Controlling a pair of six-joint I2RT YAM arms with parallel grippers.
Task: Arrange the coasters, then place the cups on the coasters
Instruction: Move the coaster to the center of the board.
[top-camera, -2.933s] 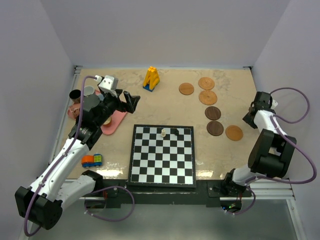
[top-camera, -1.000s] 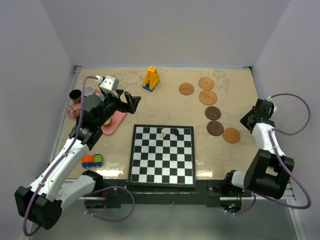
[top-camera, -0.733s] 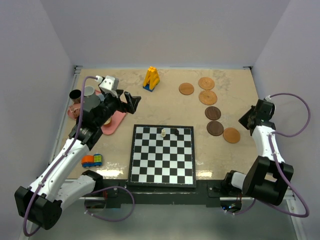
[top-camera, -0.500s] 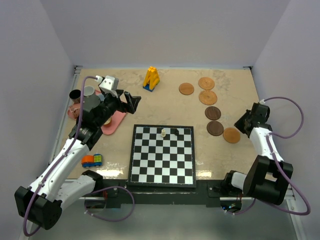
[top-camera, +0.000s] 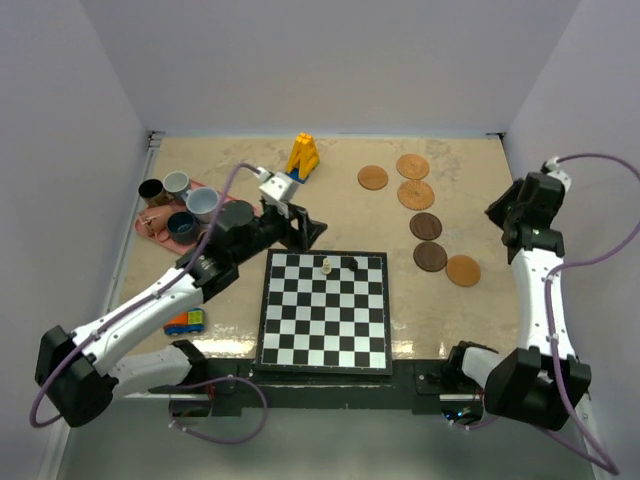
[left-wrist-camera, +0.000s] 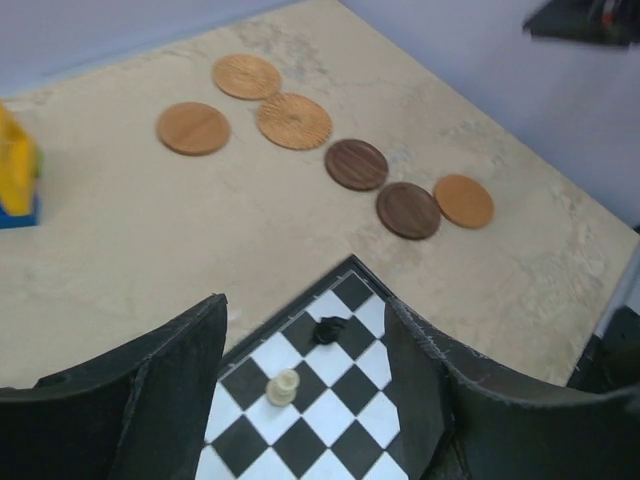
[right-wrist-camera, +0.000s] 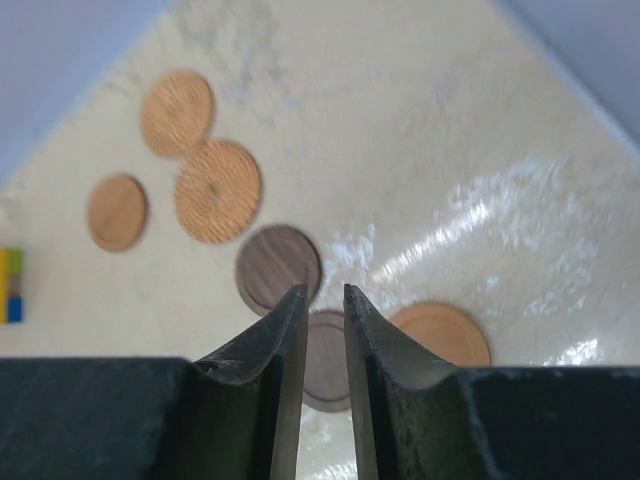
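Observation:
Six coasters lie in a loose curve on the right of the table: three tan ones (top-camera: 373, 178) (top-camera: 412, 166) (top-camera: 416, 194), two dark brown ones (top-camera: 426, 226) (top-camera: 431, 257) and an orange-tan one (top-camera: 467, 268). The cups stand together on the pink tray (top-camera: 146, 226) at the left, among them black (top-camera: 151, 189), grey (top-camera: 177, 182) and pale blue-white (top-camera: 201, 203). My left gripper (top-camera: 303, 225) (left-wrist-camera: 305, 310) hangs open and empty over the chessboard's far edge. My right gripper (top-camera: 503, 218) (right-wrist-camera: 324, 290) is raised by the right wall above the coasters, its jaws a slim gap apart around nothing.
The chessboard (top-camera: 325, 320) fills the near middle, with a white piece (top-camera: 326, 266) and a black piece (top-camera: 352, 263) on its far rows. A yellow block toy (top-camera: 303, 155) stands at the back. A small toy car (top-camera: 184, 321) lies near the left front.
My left arm has swung from the tray to the board's far edge, empty, its jaws narrowing a little. My right arm has drawn back from the orange-tan coaster and risen by the wall.

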